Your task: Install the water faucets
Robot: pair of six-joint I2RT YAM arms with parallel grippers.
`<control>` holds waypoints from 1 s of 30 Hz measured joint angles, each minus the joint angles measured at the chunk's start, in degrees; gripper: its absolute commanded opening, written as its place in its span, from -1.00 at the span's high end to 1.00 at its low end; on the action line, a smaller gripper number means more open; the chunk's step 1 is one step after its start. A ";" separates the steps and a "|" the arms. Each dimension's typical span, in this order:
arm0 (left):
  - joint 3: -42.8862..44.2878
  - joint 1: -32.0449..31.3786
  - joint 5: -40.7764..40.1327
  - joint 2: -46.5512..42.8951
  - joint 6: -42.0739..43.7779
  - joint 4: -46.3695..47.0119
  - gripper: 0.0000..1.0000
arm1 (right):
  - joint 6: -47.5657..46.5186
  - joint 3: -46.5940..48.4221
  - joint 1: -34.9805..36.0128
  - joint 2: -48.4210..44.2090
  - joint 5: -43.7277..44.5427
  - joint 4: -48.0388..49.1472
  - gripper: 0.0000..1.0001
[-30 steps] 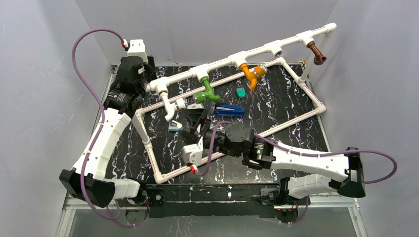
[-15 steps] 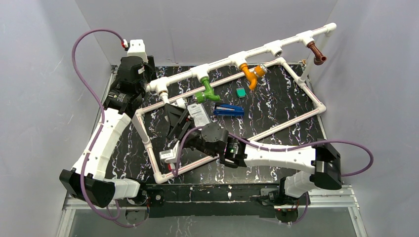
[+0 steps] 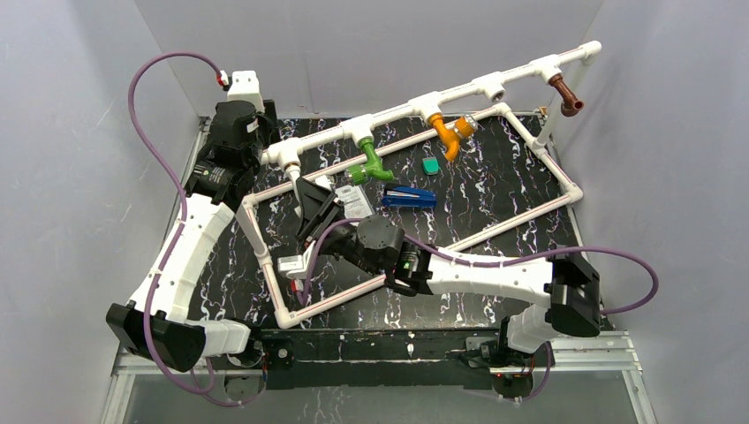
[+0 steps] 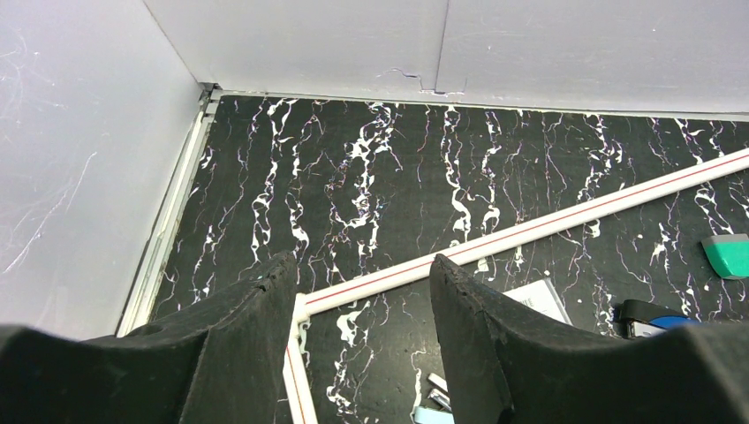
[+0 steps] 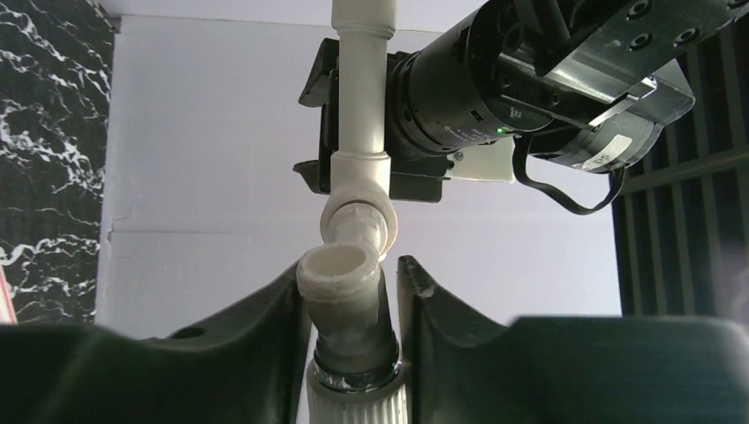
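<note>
The top view looks down over the whole surface [image 3: 495, 190] from its near edge. The left wrist view faces the far-left corner; the right wrist view sits close against the pipe frame [image 5: 360, 88].

In the right wrist view the white faucet [image 5: 344, 309] runs off the bottom edge, so its lower end goes unseen. Whether its open mouth touches the tee fitting [image 5: 358, 181] just beyond cannot be told. From above, the right gripper [image 3: 309, 193] covers that faucet only in part, and the right arm [image 3: 495, 274] overlaps the near part of a white card [image 3: 358, 202]. The left gripper [image 4: 363, 263] is hidden behind its own wrist in the top view. In its wrist view its fingers [image 4: 243, 353] are cut off by the bottom edge. There the blue stapler [image 4: 658, 320] shows only a sliver, and the right edge clips a green piece [image 4: 730, 255].
</note>
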 measured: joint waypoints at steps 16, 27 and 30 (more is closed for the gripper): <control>-0.04 -0.04 -0.46 0.04 0.04 0.52 -0.11 | 13.70 0.02 0.79 2.93 4.79 8.85 0.97; -0.02 -0.04 -1.05 0.28 0.00 0.98 -0.11 | 47.36 0.68 2.16 7.67 14.73 23.39 0.97; -0.02 -0.09 -1.07 0.31 0.00 1.05 -0.11 | 57.09 0.66 2.27 8.09 16.68 25.70 0.97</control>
